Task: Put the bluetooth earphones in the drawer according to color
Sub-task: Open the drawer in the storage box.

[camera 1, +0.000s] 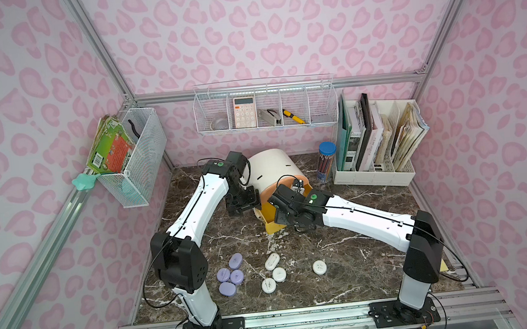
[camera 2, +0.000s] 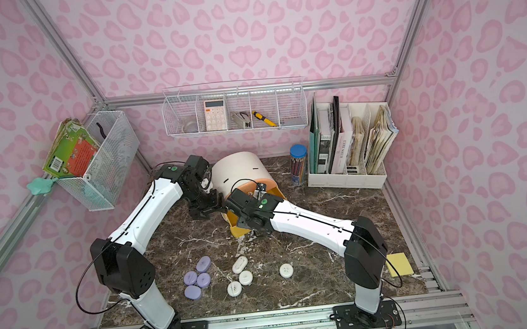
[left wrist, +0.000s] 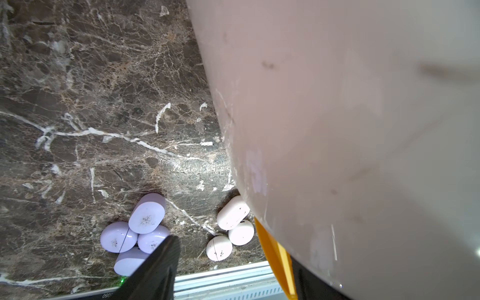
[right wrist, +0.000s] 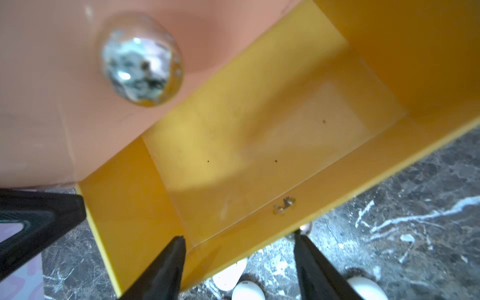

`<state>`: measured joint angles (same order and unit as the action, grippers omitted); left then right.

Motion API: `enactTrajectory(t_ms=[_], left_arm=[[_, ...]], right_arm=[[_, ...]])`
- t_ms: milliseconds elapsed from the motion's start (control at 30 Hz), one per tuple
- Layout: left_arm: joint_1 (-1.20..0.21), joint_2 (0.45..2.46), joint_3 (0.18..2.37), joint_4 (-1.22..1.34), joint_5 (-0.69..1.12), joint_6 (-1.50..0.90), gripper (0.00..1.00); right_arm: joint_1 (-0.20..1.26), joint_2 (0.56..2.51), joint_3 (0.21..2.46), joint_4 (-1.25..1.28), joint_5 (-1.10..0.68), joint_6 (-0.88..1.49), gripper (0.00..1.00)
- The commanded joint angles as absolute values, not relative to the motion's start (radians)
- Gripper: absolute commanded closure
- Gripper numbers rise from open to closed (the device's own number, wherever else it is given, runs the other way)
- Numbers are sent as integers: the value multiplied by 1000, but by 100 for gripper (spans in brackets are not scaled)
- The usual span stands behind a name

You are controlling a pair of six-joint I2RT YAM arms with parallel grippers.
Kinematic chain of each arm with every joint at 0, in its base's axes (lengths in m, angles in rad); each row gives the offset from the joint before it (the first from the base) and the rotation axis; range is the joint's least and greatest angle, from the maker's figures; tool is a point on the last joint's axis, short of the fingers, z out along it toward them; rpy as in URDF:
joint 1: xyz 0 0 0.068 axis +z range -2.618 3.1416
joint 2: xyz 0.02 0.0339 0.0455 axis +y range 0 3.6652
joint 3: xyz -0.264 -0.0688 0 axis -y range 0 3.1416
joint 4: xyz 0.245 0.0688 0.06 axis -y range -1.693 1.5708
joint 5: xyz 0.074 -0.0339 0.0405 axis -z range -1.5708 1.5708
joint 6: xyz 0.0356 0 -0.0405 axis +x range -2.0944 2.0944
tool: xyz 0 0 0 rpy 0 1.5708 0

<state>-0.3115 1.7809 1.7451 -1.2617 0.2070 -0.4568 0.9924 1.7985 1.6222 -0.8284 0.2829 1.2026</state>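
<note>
The drawer cabinet [camera 1: 272, 167] [camera 2: 239, 171] is white and round-topped and stands mid-table. Its peach front [right wrist: 52, 104] with a metal knob [right wrist: 141, 59] is closed. Below it the yellow drawer [camera 1: 270, 217] [right wrist: 259, 142] is pulled out, and its floor is bare. My right gripper [right wrist: 239, 235] hangs open over the drawer's front wall, one fingertip inside and one outside. My left gripper [camera 1: 243, 203] is open beside the cabinet's white side [left wrist: 337, 130]; one finger is partly hidden. Several lavender earphones [camera 1: 231, 274] [left wrist: 146, 213] and several white earphones [camera 1: 274, 271] [left wrist: 232, 213] lie on the near table.
A blue-lidded pencil tube [camera 1: 326, 162] and a white file rack [camera 1: 376, 148] stand at the back right. A wire shelf [camera 1: 265, 109] hangs on the back wall and a wire basket [camera 1: 132, 154] on the left. A yellow sticky pad [camera 2: 398, 264] lies by the right arm's base.
</note>
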Motion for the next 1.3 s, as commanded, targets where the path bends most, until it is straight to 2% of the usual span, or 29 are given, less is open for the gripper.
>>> enactTrajectory(t_ms=[0,367,567,1100,1267], left_arm=[[-307,1784,1744,-1182,179,-466,28],[-301,1785,1731,-1159,202,-466,28],[-298,1789,1750,-1158,210,-466,27],[-291,1805,1823,-1196,239,-469,27],[-291,1670,1752,-1169,250,-491,25]], right_arm=[[947,1807,1642,-914,196,1263,40],[891,1894,1784,-1035,175,1378,59],[910,1887,1781,-1083,178,1420,64],[943,1825,1742,-1082,177,1480,65],[963,1771,1753,-1042,229,1414,52]])
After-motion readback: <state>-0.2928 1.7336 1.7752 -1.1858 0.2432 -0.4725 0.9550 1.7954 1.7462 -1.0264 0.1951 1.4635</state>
